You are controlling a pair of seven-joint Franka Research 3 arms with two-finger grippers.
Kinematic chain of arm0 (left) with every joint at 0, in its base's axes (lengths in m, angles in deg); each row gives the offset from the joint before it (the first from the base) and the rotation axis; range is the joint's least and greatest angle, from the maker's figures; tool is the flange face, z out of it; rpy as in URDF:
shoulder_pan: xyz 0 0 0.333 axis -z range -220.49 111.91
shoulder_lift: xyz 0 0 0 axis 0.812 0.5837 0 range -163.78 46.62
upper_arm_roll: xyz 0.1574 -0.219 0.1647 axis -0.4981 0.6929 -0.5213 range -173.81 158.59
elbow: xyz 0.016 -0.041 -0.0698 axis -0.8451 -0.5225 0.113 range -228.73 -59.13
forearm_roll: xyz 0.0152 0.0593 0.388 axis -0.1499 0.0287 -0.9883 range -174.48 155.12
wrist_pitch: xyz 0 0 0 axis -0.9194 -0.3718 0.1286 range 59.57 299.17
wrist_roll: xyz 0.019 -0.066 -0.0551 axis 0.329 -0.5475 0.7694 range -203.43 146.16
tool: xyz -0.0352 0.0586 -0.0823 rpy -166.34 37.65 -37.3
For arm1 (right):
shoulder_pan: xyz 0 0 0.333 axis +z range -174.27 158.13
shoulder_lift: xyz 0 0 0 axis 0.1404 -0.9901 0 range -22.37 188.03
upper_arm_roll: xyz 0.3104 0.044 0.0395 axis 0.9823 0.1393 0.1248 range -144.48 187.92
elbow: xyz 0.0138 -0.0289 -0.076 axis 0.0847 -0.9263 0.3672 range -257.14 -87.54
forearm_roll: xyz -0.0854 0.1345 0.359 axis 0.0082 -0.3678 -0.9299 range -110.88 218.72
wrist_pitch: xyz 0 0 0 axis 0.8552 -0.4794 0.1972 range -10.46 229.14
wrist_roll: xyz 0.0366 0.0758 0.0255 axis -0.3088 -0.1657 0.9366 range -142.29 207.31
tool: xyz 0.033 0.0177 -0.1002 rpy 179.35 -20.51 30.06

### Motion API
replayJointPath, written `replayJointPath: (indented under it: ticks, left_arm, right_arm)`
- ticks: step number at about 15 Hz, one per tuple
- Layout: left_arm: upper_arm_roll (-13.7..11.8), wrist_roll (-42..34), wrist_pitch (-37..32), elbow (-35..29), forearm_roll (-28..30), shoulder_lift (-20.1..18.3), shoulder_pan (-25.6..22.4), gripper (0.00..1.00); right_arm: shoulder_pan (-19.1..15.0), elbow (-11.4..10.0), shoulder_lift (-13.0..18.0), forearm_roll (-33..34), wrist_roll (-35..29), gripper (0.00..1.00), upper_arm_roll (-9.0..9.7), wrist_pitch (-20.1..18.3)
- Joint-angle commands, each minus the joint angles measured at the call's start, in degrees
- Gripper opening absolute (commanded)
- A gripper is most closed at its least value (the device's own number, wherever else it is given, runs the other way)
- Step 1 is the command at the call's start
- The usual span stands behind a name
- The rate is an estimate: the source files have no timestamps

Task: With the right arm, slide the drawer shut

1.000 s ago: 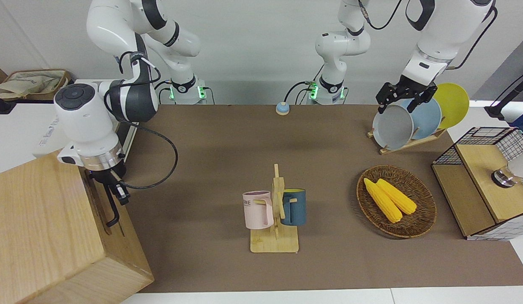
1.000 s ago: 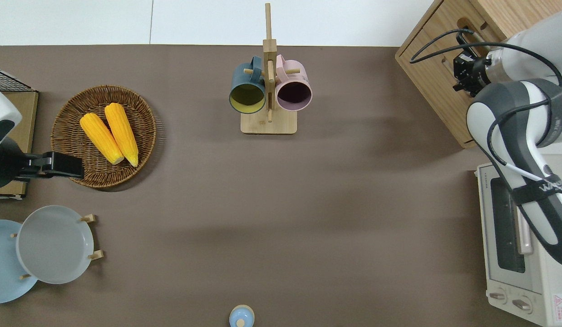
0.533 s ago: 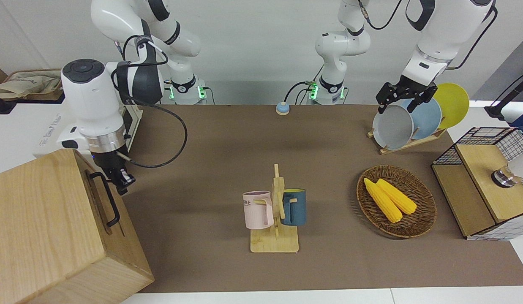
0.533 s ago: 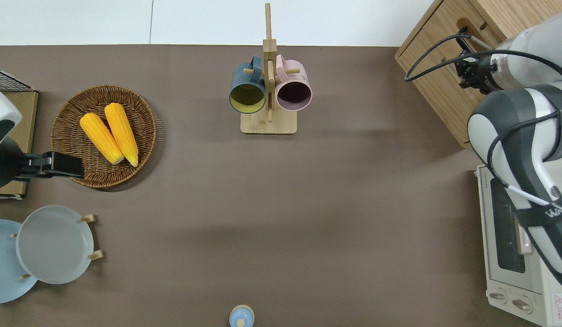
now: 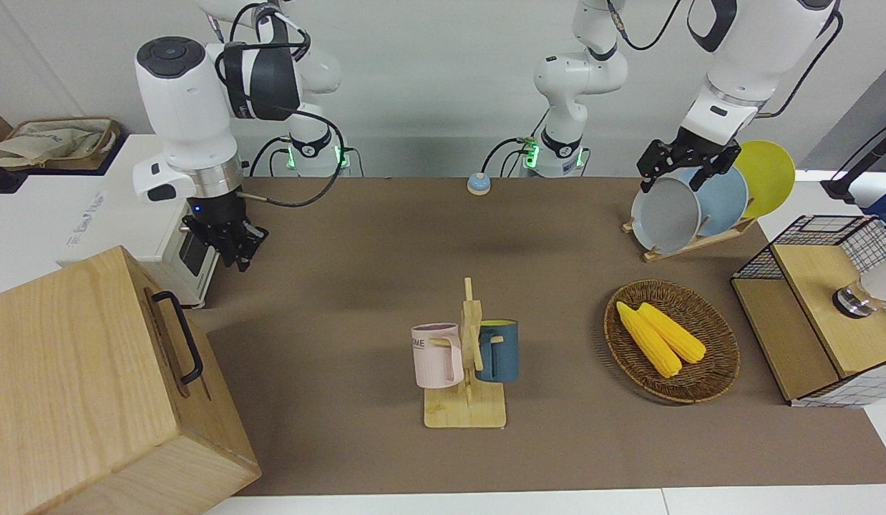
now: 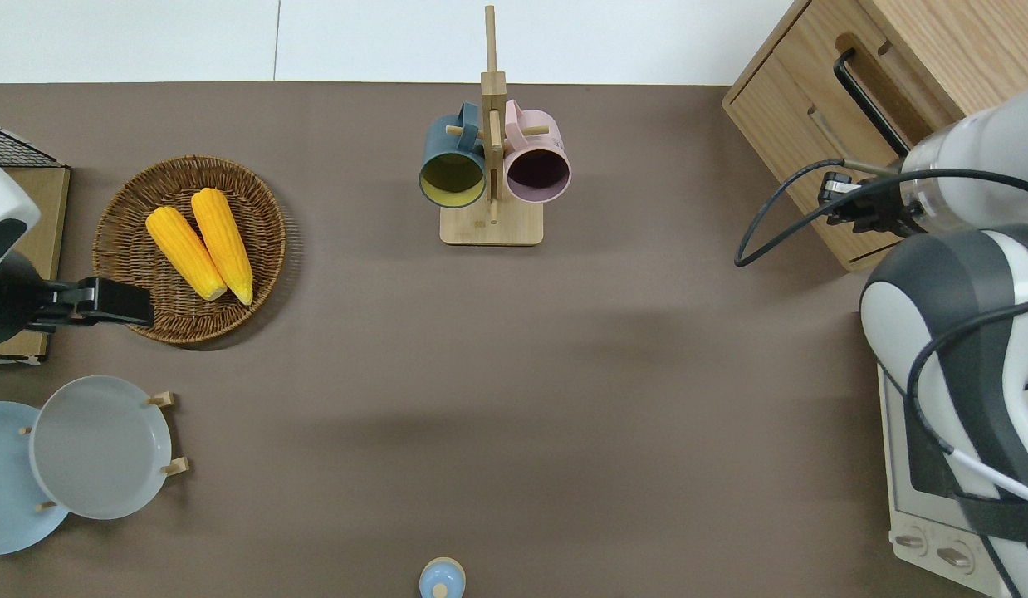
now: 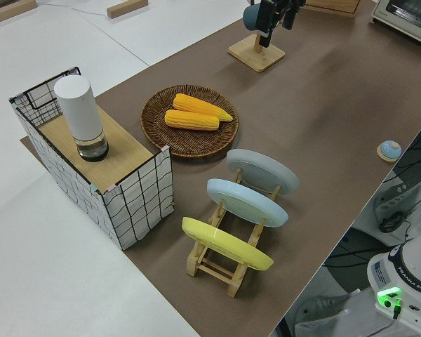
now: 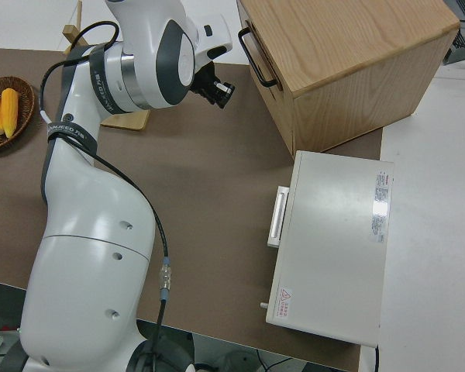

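My right gripper (image 5: 232, 250) hangs clear of the cabinet (image 5: 78, 386), up in the air over the table (image 6: 564, 374) just off the cabinet's corner nearest the robots — touching nothing, holding nothing; can't tell whether its fingers are parted or closed. The drawer (image 6: 821, 133) sits at the right arm's end of the table, in the top of the cabinet's front, its face looking flush w/ the panel below — so I judge the push done and this the retreat step. Next move, if any: clear the arm away w/o clipping the black loop handle (image 5: 179, 336). Drawer is wide, shallow, pale wood, handle standing proud of its front. Left arm is parked.
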Motion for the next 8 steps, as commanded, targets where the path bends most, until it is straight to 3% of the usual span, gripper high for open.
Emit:
replayJointPath:
  ticks: [1,3,4,5,8]
  left_arm:
    - [-0.1,-0.4,-0.3,0.0,-0.7,-0.4,0.3,1.00]
    - [-0.1,-0.4,-0.3,0.0,-0.7,-0.4,0.3,1.00]
    - [-0.1,-0.4,-0.3,0.0,-0.7,-0.5,0.3,1.00]
    - [-0.2,-0.4,-0.4,0.0,-0.7,-0.4,0.4,1.00]
    - [-0.1,-0.4,-0.3,0.0,-0.7,-0.5,0.4,1.00]
  right_arm:
    - [5.7,-5.8,7.1,-4.1,5.2,0.983,-5.67,-2.0]
    - [10.6,-6.3,10.1,-8.3,14.3,0.985,-12.00,-6.0]
    - [12.8,-6.8,11.1,-8.4,16.8,0.987,-14.20,-7.3]
    - [15.0,-7.8,12.3,-8.4,17.0,0.985,-15.79,-7.3]
    - [18.1,-11.0,15.7,-8.5,17.6,0.985,-17.74,-7.3]
